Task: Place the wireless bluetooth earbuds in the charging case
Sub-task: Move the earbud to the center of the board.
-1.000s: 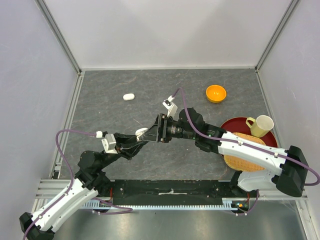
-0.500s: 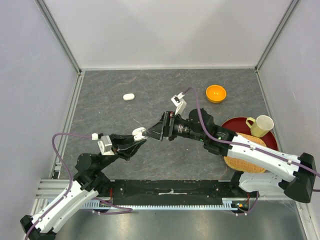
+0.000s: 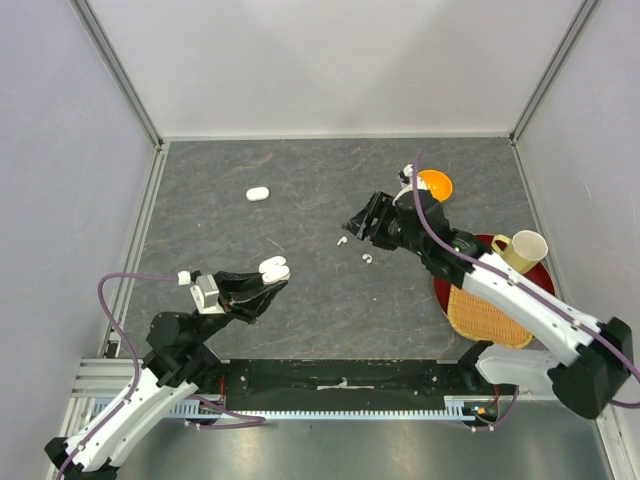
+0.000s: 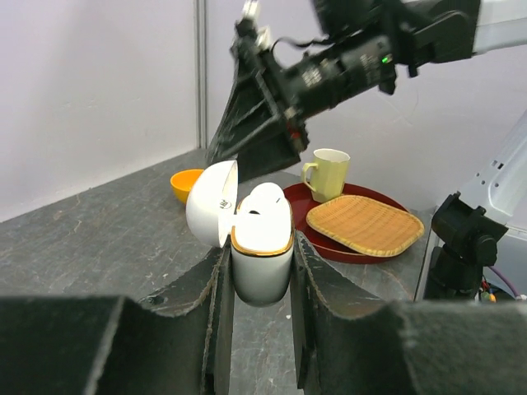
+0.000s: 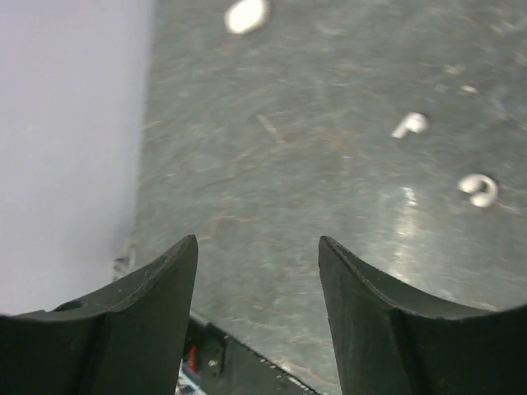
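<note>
My left gripper is shut on a white charging case with its lid open, held above the table. In the left wrist view the case sits upright between the fingers, with its lid tipped left. White earbud tops show in its mouth. My right gripper is open and empty, above and beside two loose earbuds lying on the table. They also show in the right wrist view, ahead of my gripper. A second, closed case lies at the far left.
An orange bowl stands behind the right arm. A red plate at the right holds a woven mat and a yellow mug. Walls close in the table on three sides.
My right gripper has pulled back from the held case to the right and far side, now over the loose earbuds. My left gripper with the case has barely moved.
</note>
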Motion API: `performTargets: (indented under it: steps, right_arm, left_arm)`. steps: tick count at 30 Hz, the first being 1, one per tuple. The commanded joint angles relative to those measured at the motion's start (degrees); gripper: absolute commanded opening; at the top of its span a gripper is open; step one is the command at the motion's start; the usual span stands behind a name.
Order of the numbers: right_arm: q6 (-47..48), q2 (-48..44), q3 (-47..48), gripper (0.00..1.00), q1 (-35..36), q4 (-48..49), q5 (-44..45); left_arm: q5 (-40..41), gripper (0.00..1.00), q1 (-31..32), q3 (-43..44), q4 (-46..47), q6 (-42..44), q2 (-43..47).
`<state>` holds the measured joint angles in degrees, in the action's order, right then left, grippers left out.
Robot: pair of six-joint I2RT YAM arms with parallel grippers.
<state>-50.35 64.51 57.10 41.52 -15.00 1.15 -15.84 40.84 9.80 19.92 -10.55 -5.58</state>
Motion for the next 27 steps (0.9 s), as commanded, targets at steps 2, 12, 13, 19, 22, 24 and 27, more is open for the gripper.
performTargets:
  steps: [2,12,13,19,22,24,27]
  right_arm:
    - [-2.81,10.16,2.75,0.67,-2.41,-7.49,2.98]
    - [-12.13,32.68,21.11,0.61,-2.41,-19.07,10.27]
    - [-13.71,35.65,22.34,0.61,-2.49,-19.97,10.71]
    - [-19.43,47.00,34.99,0.62,-2.85,-29.81,12.12]
    - [-21.45,50.61,38.69,0.64,-3.11,-32.28,13.26]
    - [-23.82,51.68,39.84,0.64,-3.37,-33.59,13.97]
    - [-26.89,53.08,40.89,0.64,-3.64,-35.52,16.16]
  left_arm:
    - [1.33,0.02,-0.15,1.09,-3.13,1.84,2.15]
    - [2.65,0.02,-0.15,0.83,-5.86,1.41,4.88]
    - [2.83,0.02,-0.15,0.74,-5.86,1.41,5.14]
    - [3.62,0.02,-0.15,1.01,-6.65,1.58,5.06]
    - [4.32,0.02,-0.15,1.18,-7.35,1.67,6.81]
    - [4.32,0.02,-0.23,1.18,-7.18,1.67,6.90]
    - [4.50,0.02,-0.15,1.18,-7.18,1.84,6.90]
